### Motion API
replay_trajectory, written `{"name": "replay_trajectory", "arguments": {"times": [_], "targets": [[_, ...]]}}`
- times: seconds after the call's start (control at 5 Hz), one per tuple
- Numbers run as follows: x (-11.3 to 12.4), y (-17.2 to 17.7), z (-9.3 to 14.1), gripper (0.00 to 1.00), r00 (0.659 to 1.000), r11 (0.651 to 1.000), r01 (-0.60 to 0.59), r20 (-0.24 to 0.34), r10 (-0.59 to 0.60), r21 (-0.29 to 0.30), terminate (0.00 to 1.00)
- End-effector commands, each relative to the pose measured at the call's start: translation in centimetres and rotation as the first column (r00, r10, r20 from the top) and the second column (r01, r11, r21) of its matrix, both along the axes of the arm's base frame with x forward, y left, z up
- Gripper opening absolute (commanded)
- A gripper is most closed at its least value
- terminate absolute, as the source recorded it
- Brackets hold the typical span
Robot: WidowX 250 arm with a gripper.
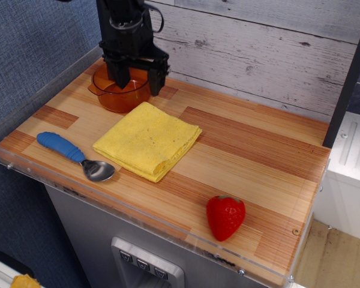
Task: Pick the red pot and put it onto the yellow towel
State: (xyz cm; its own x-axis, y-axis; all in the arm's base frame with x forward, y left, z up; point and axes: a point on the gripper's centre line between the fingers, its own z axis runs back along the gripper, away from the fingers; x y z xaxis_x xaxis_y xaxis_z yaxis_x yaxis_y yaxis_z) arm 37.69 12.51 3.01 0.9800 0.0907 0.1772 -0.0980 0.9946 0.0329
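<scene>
Straddling the red pot (117, 96) rim, upper left; gripper (138, 81) spread, ungrasped. I'd clamp, lift toward yellow towel (147, 140).

you can't see the far half of the red pot (111, 96); the gripper (138, 83) covers it. the arm runs off the top edge.

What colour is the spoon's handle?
Blue, on the spoon with a shiny silver bowl, seen clearly in the observation.image view.

Bright, even light; sharp focus, soft shadows, little glare.
</scene>
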Motion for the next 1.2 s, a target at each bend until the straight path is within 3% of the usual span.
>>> {"name": "replay_trajectory", "arguments": {"times": [0.0, 0.6, 1.0], "targets": [[0.8, 0.8, 1.8, 0.0, 0.999, 0.999, 0.01, 0.044, -0.011, 0.038, 0.0], [0.8, 0.8, 2.9, 0.0, 0.998, 0.998, 0.024, 0.05, -0.027, 0.055, 0.0], [-0.6, 0.4, 6.4, 0.0, 0.999, 0.987, -0.037, 0.016, 0.035, 0.159, 0.0]]}}
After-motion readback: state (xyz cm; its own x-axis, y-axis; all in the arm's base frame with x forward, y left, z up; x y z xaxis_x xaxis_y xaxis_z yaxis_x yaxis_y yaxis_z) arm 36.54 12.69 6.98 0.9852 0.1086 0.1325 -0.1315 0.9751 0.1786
